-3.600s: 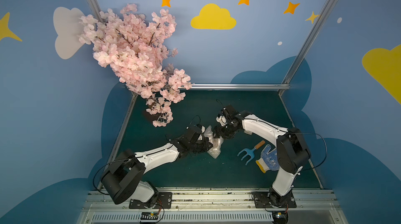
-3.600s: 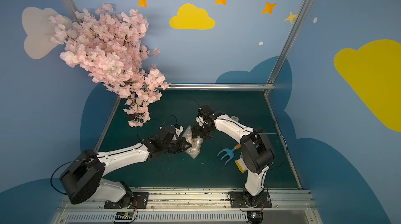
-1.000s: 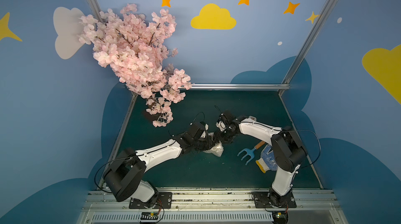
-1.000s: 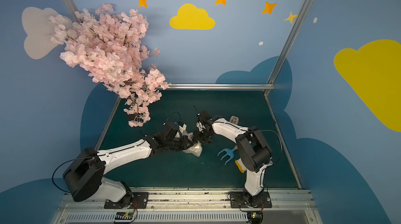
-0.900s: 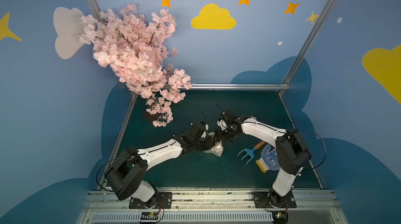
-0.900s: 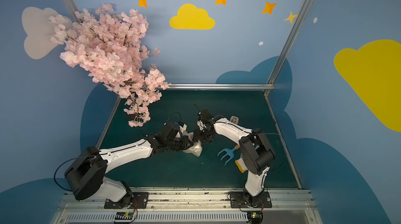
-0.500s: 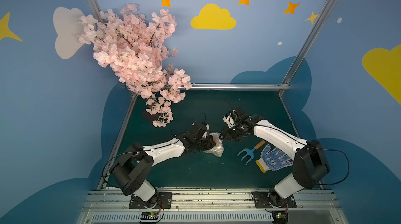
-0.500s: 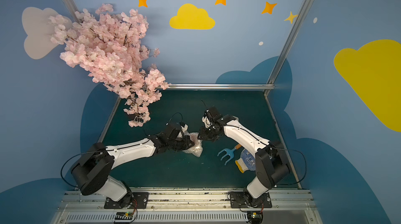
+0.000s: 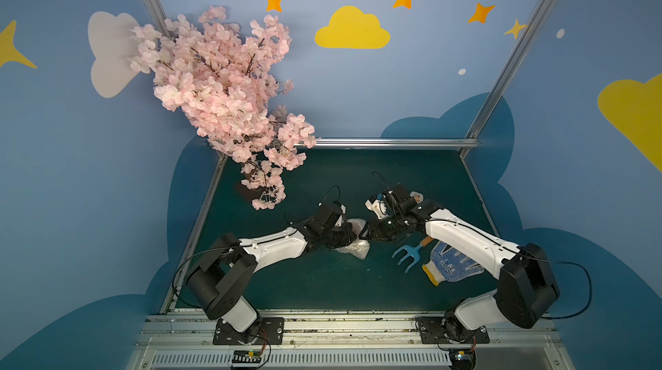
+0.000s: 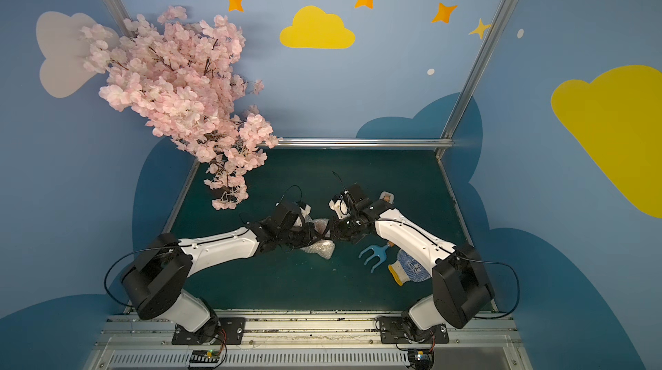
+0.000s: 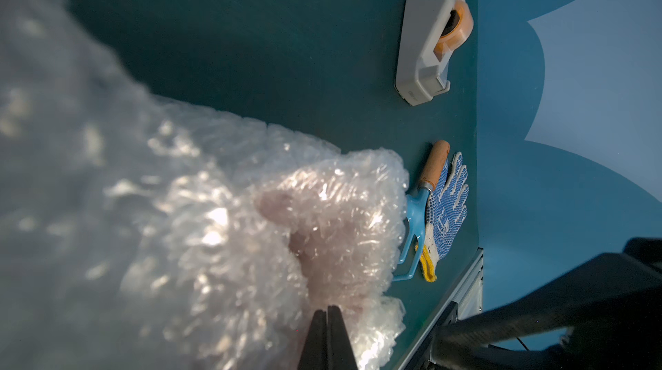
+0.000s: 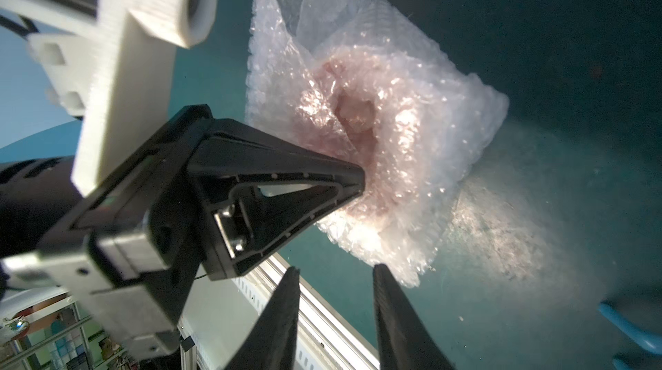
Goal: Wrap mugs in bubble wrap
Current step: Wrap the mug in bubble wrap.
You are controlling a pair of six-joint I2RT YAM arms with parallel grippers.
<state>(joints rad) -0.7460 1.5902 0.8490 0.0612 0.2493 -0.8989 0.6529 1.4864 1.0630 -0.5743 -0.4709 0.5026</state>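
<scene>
Dark-green matte table (image 9: 322, 289) | crinkly bubble wrap (image 9: 354, 249) lumped over mug (image 12: 356, 114) | left gripper (image 11: 326, 314) closed against wrap | right gripper (image 12: 336, 271) part-open, empty

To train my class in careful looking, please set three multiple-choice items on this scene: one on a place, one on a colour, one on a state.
1. Where does the hand rake lie?
A. Alone at the far edge
B. Right beside the dotted glove
C. Lifted in the air

2. What colour is the rake's forked head?
A. Red
B. Light blue
C. Green

3. How do the right fingers stand?
A. Clamped on the rake
B. Shut tight together
C. Apart, with nothing between them

Key:
1 B: in the left wrist view its wooden handle lies along the glove.
2 B: the prongs show light blue in both top views.
3 C: the right wrist view shows a bare gap between them, and they do not grip the bubble wrap.
</scene>
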